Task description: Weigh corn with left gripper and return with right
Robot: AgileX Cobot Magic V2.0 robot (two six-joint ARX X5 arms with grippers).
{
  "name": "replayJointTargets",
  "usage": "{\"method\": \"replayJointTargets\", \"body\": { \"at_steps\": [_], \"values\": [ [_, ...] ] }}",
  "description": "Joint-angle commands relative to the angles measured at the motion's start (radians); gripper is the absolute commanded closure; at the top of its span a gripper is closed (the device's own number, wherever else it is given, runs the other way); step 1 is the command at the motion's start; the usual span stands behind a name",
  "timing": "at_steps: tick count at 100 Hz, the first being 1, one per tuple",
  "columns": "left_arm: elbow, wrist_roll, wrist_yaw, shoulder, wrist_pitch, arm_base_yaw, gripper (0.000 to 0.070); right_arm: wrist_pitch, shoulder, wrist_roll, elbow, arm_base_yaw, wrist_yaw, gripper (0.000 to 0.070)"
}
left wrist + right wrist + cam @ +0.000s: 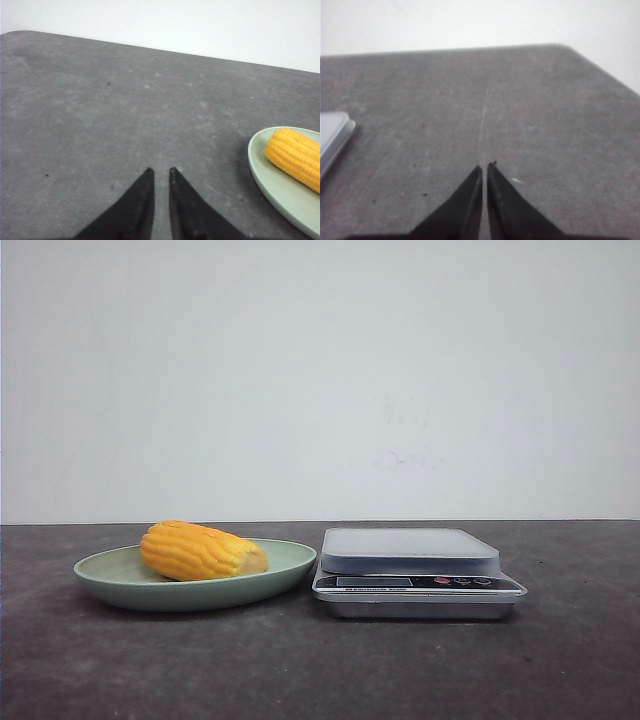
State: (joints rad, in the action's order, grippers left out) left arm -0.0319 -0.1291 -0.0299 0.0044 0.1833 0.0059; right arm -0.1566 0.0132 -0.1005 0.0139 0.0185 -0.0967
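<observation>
From the front, one pale green plate sits on the dark grey worktop, on the robot's left side. One piece of corn lies in the plate on its side. It is yellow-orange with bumpy rows, and its pale cut end points toward the scale. One silver kitchen scale stands just beside the plate, on the robot's right of it. Nothing lies on the scale's flat top. The plate and the scale are very close together, but I cannot tell if they touch. No arm shows in this view.

From the left wrist, the left hand has two black pointed fingers. The tips are close, with a thin gap between them, and they hold nothing. They hang over bare worktop. Part of the green plate shows nearby, with the corn inside it, well apart from the fingers.

From the right wrist, the right hand also has two black pointed fingers. They are almost pressed together and hold nothing. They hang over bare worktop well short of its far corner. One corner of the scale peeks in at the side, well apart from the fingers.
</observation>
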Motion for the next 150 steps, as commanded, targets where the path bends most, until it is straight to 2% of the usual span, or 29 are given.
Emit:
{"method": "replayJointTargets", "body": {
  "at_steps": [1,21,38,150],
  "values": [
    [0.018,0.012,0.0,-0.001,0.004,0.0,0.0688,0.005,-0.009,0.011,-0.001,-0.004,0.002,0.069],
    [0.018,0.012,0.0,-0.001,0.004,0.0,0.0688,-0.017,-0.009,0.026,-0.001,-0.008,0.005,0.069],
    [0.018,0.012,0.0,-0.001,0.004,0.0,0.0688,-0.017,-0.009,0.068,-0.001,-0.009,0.039,0.069],
    [0.018,0.012,0.0,-0.001,0.004,0.0,0.0688,-0.001,-0.009,0.067,-0.001,-0.009,0.037,0.069]
  ]
}}
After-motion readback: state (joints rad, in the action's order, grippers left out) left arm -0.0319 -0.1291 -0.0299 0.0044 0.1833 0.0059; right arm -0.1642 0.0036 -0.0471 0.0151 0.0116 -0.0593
